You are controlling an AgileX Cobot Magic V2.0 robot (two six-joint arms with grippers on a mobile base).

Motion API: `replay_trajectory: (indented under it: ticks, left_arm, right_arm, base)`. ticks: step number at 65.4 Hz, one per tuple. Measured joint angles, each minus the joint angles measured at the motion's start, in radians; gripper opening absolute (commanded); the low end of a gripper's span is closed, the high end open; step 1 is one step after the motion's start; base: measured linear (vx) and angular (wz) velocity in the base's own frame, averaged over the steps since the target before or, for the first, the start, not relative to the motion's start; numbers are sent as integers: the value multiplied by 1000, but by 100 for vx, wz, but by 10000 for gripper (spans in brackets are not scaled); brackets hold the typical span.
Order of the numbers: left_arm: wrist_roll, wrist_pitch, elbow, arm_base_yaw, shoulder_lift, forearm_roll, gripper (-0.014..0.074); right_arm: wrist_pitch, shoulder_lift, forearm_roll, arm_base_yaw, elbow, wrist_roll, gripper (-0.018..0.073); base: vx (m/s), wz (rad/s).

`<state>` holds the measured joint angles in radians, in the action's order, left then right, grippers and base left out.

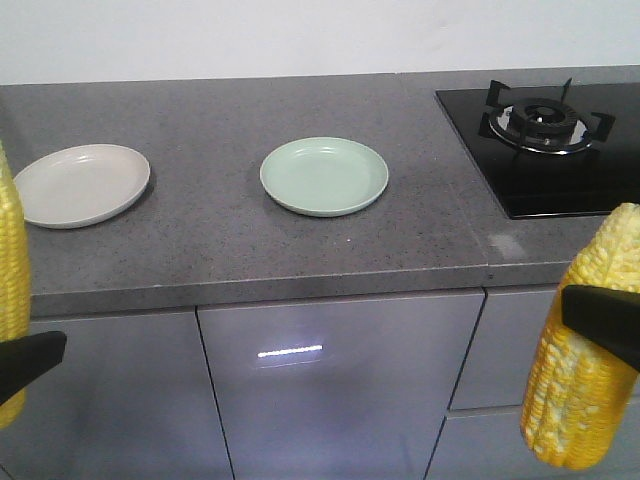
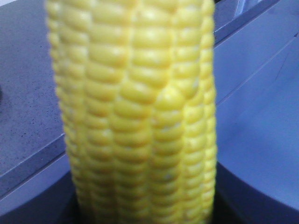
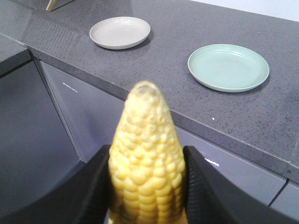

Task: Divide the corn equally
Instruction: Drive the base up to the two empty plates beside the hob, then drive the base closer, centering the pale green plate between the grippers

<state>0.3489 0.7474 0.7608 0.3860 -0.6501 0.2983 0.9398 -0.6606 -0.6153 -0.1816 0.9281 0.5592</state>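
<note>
Ahead, grey counter, beige plate, green plate, hob; left pincer tight on left cob, right pincer on right cob

Place: a kitchen.
Worktop: grey speckled stone counter against a plain pale wall.
Cooker: black glass hob set into it, with a gas burner.
Below: glossy grey cabinet fronts.
Tableware: beige plate and green plate on the counter.
</note>
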Motion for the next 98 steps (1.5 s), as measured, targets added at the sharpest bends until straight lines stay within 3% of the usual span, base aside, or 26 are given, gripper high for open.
replay_trajectory:
  ticks: [98]
  left_arm:
    - [0, 0, 0, 0, 0, 0, 244]
  right_arm:
    - [0, 0, 0, 0, 0, 0, 254]
  base:
    - [8, 0]
